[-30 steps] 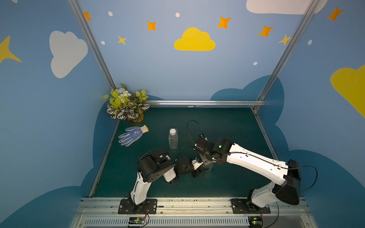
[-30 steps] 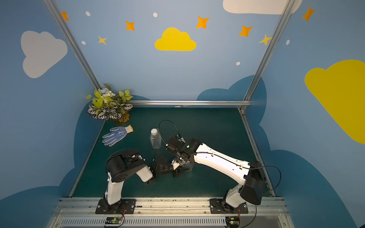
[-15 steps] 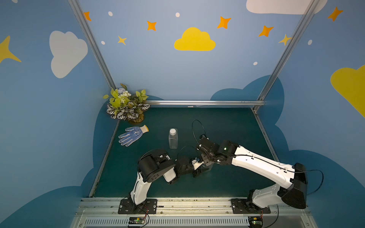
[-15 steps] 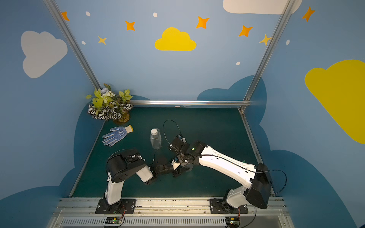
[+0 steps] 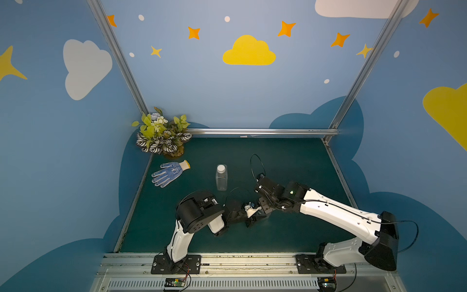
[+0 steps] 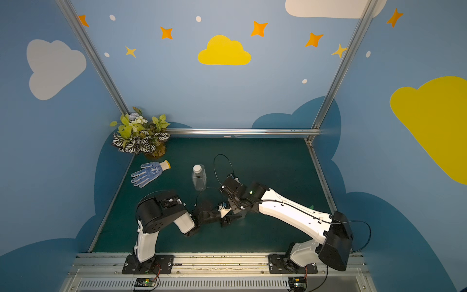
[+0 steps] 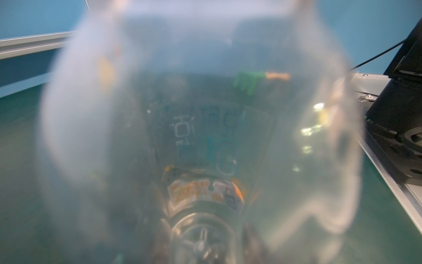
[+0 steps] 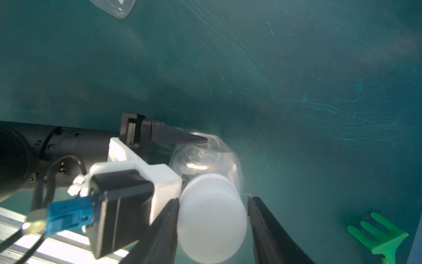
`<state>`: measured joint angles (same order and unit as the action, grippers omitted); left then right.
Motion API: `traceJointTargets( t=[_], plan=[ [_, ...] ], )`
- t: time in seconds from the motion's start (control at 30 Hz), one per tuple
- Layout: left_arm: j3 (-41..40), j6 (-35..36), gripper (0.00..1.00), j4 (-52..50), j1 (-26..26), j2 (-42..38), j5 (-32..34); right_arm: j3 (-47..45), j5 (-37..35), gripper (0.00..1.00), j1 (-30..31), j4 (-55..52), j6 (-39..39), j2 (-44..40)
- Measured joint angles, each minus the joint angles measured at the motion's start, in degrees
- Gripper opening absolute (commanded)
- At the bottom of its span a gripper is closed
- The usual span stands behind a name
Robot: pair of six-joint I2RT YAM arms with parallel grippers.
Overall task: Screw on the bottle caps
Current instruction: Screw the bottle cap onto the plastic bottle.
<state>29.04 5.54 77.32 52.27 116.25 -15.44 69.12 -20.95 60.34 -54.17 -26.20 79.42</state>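
Where the two arms meet at the near centre of the dark green surface (image 5: 290, 161), the right end effector (image 8: 213, 200) straddles a short white plastic screw cap (image 8: 212, 219). One finger touches the cap's side and the opposite finger stands just clear of it, so the jaws are slightly parted and do not clamp. This cap sits on the neck of the round clear plastic bottle (image 8: 205, 157). The left end effector (image 5: 254, 219) is closed on that bottle's body.

Farther back and slightly left, the rectangular clear plastic bottle (image 5: 221, 178) stands upright and apart, with a second white cap (image 5: 221, 168) on its neck. A blue-dotted white work glove (image 5: 168, 174) lies at the far left. A potted artificial plant (image 5: 163, 137) occupies the far left corner. A small green plastic rake (image 8: 383, 237) lies to the right.
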Motion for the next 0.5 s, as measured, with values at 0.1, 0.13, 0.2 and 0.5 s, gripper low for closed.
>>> traceJointTargets(
  t=[0.1, 0.13, 0.2, 0.5],
  plan=[
    [-0.02, 0.37, 0.5, 0.09, -0.13, 0.0, -0.48, -0.52, 0.22, 0.59, 0.02, 0.39, 1.03, -0.72],
    [-0.02, 0.48, 0.5, 0.11, -0.15, 0.0, -0.66, -0.66, 0.26, 0.6, 0.0, 0.46, 1.49, -0.9],
    [-0.02, 0.68, 0.5, 0.11, -0.17, 0.0, -0.96, -0.87, 0.5, 0.61, -0.02, 0.63, 2.71, -1.33],
    [-0.02, 0.63, 0.5, -0.15, -1.14, 0.0, -3.26, -1.07, 4.68, 0.66, -1.44, 1.29, 10.95, -2.97]
  ],
)
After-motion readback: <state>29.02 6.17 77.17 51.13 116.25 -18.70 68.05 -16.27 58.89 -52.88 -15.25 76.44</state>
